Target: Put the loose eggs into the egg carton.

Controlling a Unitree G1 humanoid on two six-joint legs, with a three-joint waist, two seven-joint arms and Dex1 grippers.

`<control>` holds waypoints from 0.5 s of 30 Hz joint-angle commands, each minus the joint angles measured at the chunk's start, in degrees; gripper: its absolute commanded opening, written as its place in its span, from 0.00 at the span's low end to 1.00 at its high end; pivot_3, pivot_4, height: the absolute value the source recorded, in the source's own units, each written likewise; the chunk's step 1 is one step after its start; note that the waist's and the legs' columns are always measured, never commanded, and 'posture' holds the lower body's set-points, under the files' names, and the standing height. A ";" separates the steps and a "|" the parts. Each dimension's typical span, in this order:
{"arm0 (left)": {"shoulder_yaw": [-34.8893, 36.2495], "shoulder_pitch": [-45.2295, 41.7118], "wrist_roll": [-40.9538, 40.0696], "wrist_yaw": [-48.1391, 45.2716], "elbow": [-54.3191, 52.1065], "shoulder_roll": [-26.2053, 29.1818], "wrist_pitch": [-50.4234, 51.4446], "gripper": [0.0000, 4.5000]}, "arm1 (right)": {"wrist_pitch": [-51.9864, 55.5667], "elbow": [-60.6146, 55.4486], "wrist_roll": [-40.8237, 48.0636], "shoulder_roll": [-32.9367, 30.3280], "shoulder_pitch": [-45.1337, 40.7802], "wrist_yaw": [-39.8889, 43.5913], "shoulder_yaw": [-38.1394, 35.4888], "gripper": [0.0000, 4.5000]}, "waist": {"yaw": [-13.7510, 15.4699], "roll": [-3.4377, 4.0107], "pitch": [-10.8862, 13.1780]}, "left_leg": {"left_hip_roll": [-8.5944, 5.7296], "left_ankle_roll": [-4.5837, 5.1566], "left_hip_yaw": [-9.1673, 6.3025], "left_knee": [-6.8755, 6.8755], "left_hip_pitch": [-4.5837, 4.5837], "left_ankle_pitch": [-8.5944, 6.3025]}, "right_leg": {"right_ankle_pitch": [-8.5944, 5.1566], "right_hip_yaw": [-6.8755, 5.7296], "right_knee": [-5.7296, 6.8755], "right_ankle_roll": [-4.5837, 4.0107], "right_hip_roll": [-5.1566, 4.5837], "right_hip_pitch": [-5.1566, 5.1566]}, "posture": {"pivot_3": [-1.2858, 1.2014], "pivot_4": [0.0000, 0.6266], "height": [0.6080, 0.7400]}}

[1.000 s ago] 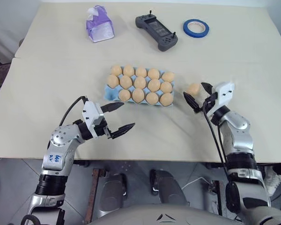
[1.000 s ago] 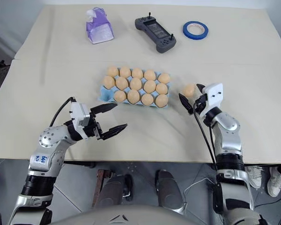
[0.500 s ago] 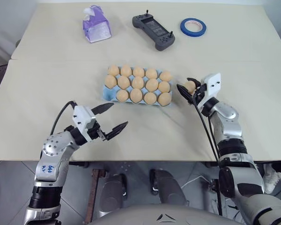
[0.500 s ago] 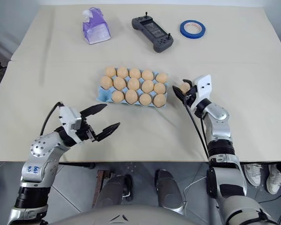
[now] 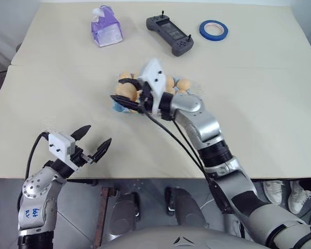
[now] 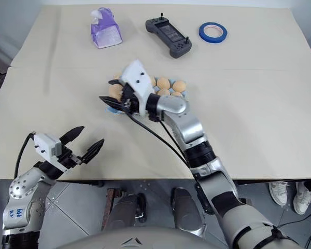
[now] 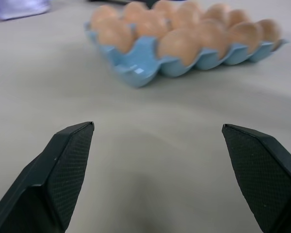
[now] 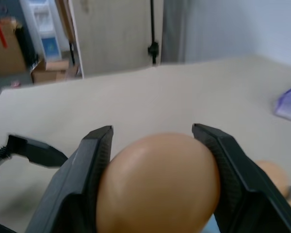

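The right gripper (image 5: 125,96) is clamped on a tan-orange egg (image 8: 157,182), its two black fingers (image 8: 89,170) pressed against the egg's opposite sides. A second ago this gripper sat on the table's right side with its fingers spread around that egg as it lay on the surface; it has since closed, lifted the egg and swung across to the left, so that it now hangs above the left end of the egg carton (image 7: 136,65). The egg it carries is off the table, over the carton's left cups, and the arm's silver forearm crosses above the carton's near rows.

The left gripper (image 5: 92,144) is spread wide and holds nothing. Compared with the earlier frame it has drawn back from the carton's near left corner toward the near left edge of the table (image 5: 259,93), and the carton now lies well ahead of its fingertips.

The carton is a light blue moulded tray with rounded cups and scalloped walls, filled with smooth matte eggs (image 7: 182,43) of the same oval shape. The finger pads (image 7: 72,167) show a fine knurled grid. The table top is plain, pale beige and matte. At its far side lie a crinkled purple tissue pack (image 5: 108,27), a dark grey handheld controller (image 5: 169,33) and a flat ring of blue tape (image 5: 214,30).
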 commanded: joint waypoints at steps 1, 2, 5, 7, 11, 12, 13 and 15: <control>0.76 1.06 -1.06 0.66 -3.94 -0.47 -0.85 1.00 | -2.95 4.97 -2.80 2.69 -2.98 -1.72 1.41 0.57 | -0.02 0.00 0.00 | 0.00 0.02 0.01 -0.01 -0.04 -0.01 | 0.00 -0.16 -0.05 0.00 -0.07 -0.02 | 0.52 0.24 1.00; 0.88 1.36 -1.04 0.85 -4.37 -0.60 -0.79 1.00 | -3.91 7.23 -3.10 3.34 -3.62 -1.97 1.13 0.57 | 0.03 0.00 0.00 | 0.01 0.03 0.01 -0.04 -0.08 -0.01 | 0.00 -0.25 -0.11 0.00 -0.09 -0.03 | 0.52 0.24 1.00; 1.11 2.14 -1.05 1.41 -5.54 -0.93 -0.58 1.00 | -6.28 13.09 -3.72 4.81 -5.38 -2.21 0.35 0.57 | -0.06 0.00 0.00 | 0.02 0.05 -0.07 -0.06 -0.34 -0.01 | 0.01 -0.40 -0.15 0.00 -0.09 -0.23 | 0.52 0.24 1.00; 1.06 2.58 -1.11 1.73 -6.12 -1.12 -0.50 1.00 | -7.79 16.14 -3.89 5.89 -6.54 -2.36 -0.07 0.68 | -0.19 0.00 0.00 | 0.03 0.07 -0.09 -0.06 -0.43 -0.04 | 0.01 -0.48 -0.20 0.01 -0.09 -0.28 | 0.52 0.24 1.00; 0.67 2.68 -1.12 2.07 -6.73 -1.31 -0.23 1.00 | -9.43 18.33 -4.37 7.45 -7.59 -1.67 0.08 0.94 | -0.78 0.00 0.00 | 0.05 0.09 -0.09 -0.08 -0.47 -0.08 | 0.02 -0.56 -0.25 0.03 -0.08 -0.29 | 0.52 0.24 1.00; 0.61 2.64 -1.13 2.12 -6.79 -1.32 -0.18 1.00 | -9.82 18.58 -4.52 7.55 -7.70 -1.61 0.12 0.99 | -0.94 0.00 0.00 | 0.06 0.09 -0.09 -0.08 -0.47 -0.09 | 0.02 -0.56 -0.25 0.03 -0.08 -0.29 | 0.52 0.24 1.00; 0.51 2.57 -1.17 2.03 -6.88 -1.25 -0.14 1.00 | -9.94 18.26 -4.59 7.32 -7.58 -1.55 0.10 0.99 | -1.07 0.00 0.00 | 0.06 0.09 -0.09 -0.07 -0.47 -0.09 | 0.02 -0.57 -0.24 0.03 -0.08 -0.28 | 0.52 0.24 1.00; 0.44 2.35 -1.29 1.96 -7.04 -1.07 0.06 1.00 | -10.87 14.57 -4.03 6.02 -6.60 -0.66 -0.32 0.99 | -1.27 0.00 0.00 | 0.06 0.10 -0.10 -0.06 -0.48 -0.08 | 0.02 -0.57 -0.24 0.04 -0.08 -0.28 | 0.52 0.24 1.00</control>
